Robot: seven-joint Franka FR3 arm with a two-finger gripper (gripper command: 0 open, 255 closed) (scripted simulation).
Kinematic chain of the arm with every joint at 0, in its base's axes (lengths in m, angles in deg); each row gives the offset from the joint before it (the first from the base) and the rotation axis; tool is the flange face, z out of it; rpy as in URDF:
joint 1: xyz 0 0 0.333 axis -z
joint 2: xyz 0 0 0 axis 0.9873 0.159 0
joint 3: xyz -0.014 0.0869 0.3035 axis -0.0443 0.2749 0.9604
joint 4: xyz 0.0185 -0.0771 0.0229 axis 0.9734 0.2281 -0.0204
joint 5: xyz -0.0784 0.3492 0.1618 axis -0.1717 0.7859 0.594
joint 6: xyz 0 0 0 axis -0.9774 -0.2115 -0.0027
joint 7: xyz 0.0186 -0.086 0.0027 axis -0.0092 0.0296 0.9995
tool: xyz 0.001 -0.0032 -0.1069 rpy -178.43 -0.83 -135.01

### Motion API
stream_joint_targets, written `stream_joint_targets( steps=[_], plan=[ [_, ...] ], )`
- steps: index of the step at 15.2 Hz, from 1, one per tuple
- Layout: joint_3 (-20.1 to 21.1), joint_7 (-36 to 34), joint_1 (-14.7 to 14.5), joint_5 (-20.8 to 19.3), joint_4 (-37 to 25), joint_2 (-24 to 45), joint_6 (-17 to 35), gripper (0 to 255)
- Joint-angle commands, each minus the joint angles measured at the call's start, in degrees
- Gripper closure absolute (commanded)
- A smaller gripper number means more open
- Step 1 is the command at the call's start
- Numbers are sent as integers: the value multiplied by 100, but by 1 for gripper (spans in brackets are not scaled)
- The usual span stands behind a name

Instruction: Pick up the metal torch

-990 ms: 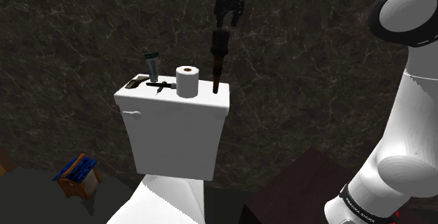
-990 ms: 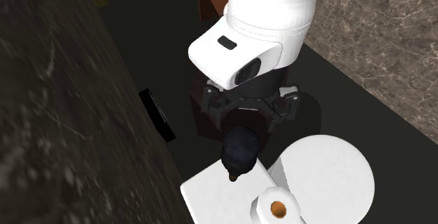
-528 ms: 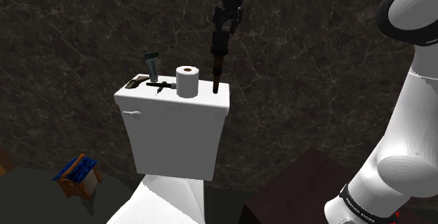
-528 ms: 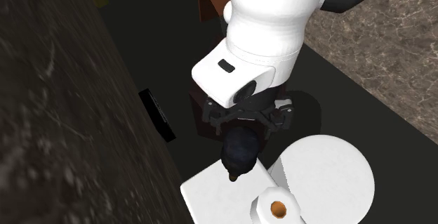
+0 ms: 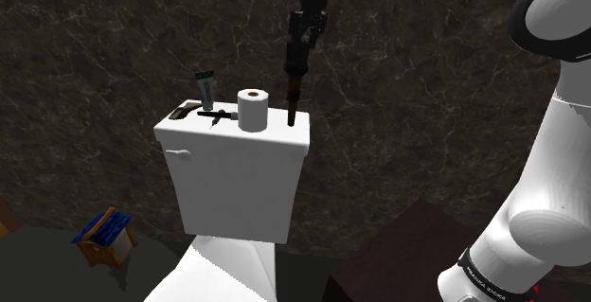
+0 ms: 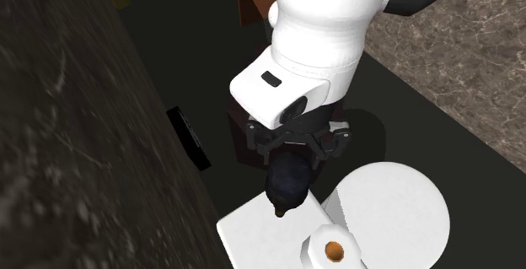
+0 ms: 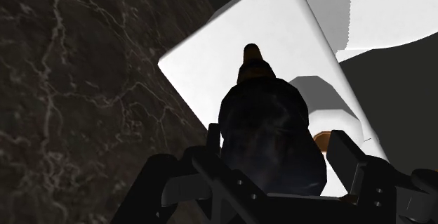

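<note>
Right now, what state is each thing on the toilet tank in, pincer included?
torch: upright on the tank lid, head between the pincer's fingers, not lifted.
pincer: open, a gap showing beside the torch's head.
toilet roll: upright, untouched.
tube: upright near the lid's back edge.
small dark tool: lying flat.
tank lid: in place on the tank.

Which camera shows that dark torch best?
The shoulder view: the torch stands upright on the toilet tank, seen side-on. The second exterior and wrist views look down its end, showing a dark blob.
</note>
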Motion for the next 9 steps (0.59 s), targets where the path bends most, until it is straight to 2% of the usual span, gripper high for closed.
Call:
stream_joint_targets(
  steps=[1, 9],
  plan=[
    [-1, 0, 1, -1, 10, 10, -2, 255],
    [9, -10, -39, -41, -1024, 333, -715, 255]
  ],
)
